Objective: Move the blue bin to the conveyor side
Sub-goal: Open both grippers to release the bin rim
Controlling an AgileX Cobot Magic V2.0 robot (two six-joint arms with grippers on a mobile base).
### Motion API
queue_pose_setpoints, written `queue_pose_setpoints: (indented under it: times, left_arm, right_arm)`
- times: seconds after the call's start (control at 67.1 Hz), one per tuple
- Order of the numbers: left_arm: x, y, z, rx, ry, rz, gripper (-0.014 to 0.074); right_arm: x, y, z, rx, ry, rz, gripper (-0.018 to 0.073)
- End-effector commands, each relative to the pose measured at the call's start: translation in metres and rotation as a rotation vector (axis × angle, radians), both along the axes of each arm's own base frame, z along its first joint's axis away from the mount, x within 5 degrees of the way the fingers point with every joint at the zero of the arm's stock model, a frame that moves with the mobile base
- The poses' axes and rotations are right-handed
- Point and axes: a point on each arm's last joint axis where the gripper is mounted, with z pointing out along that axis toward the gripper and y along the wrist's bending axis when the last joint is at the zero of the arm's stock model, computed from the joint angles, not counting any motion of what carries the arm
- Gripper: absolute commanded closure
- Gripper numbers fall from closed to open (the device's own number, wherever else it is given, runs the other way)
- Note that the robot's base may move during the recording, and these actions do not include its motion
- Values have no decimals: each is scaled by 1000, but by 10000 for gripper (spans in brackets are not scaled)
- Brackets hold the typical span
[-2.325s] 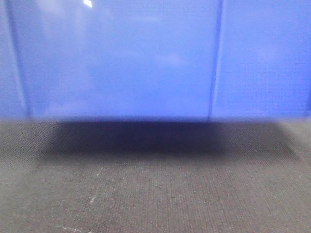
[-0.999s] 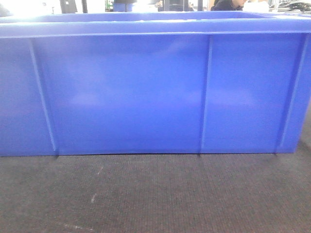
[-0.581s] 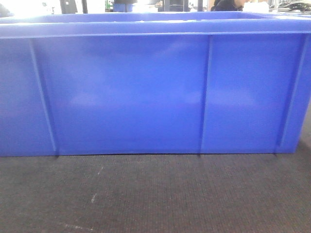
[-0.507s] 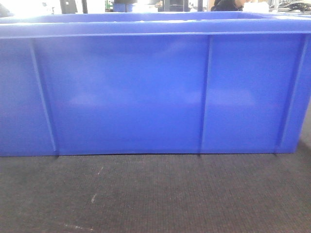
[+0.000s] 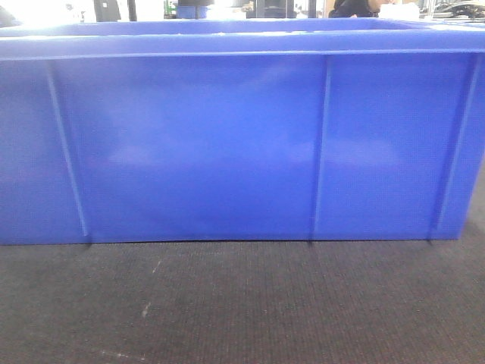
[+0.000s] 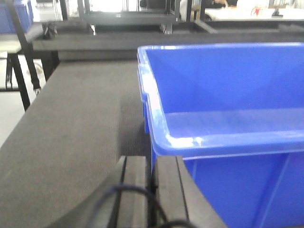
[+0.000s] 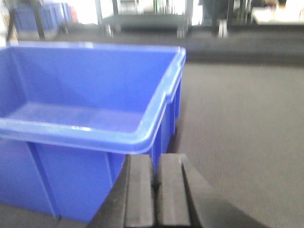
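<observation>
The blue bin (image 5: 242,144) stands on the dark grey belt (image 5: 242,303), its long wall filling the front view. It is empty inside in the left wrist view (image 6: 228,95) and the right wrist view (image 7: 85,80). My left gripper (image 6: 152,159) is shut, its fingertips right at the bin's near left corner, just under the rim. My right gripper (image 7: 156,156) is shut, its fingertips at the bin's near right corner, under the rim. Neither gripper holds anything that I can see.
The belt (image 6: 76,123) runs on past the bin's left side and ends at an edge on the far left, with pale floor beyond. Belt (image 7: 237,123) also lies right of the bin. Dark metal frames (image 6: 128,19) and another blue crate (image 7: 42,14) stand behind.
Earlier the bin's wall filled the upper frame, blurred, with a shadow under it. Now it rests flat on the belt, its rim in view. No change over the last second.
</observation>
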Motion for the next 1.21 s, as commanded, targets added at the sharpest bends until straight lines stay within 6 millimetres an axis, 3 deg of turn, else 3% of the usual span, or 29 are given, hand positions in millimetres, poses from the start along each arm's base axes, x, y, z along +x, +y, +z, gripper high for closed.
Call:
queue_pose_setpoints:
  times: [0.0,0.894,1.014,1.192]
  left_arm:
    - [-3,0,4,-14,-54,-5,603]
    - [-4,-1,4,-29,-58,0,603]
    - [-5,-2,-5,14,-80,13,603]
    - [-2,0,-46,18,-160,72,603]
  right_arm:
    - [-5,-2,0,17,-70,-2,628]
    - [-6,-2,0,20,-78,-1,628]
    - [-6,-2,0,20,-78,-1,628]
    - [-6,-2,0,20,-78,-1,628]
